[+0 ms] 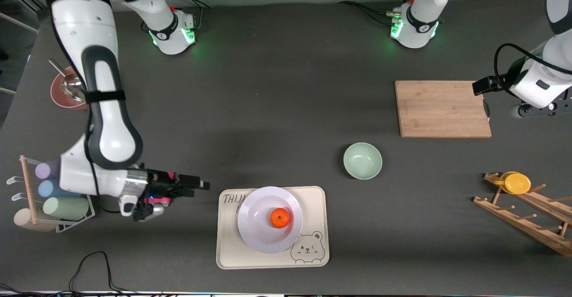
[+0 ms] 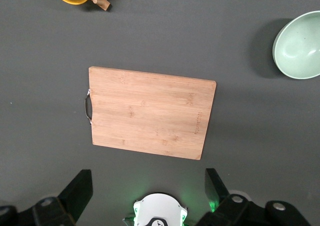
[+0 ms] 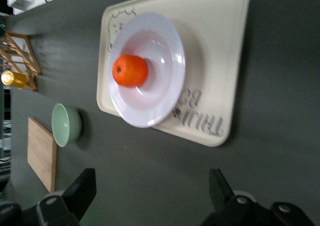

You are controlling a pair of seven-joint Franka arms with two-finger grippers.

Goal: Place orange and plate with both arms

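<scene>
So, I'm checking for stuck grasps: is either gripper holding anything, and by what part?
Nothing is held. The right gripper and left gripper are open and empty; the orange sits in the plate.

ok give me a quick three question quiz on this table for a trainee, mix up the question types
1. True or false: the orange lies in the green bowl.
2. What does the plate sit on?
A. the cutting board
B. the bear tray
C. bare table
3. Fill in: the left gripper hangs over the ____ with its jaws open.

Key
1. False: it lies on the plate.
2. B
3. cutting board. The right gripper, jaws also open, is in motion beside the tray, toward the right arm's end of the table.
</scene>
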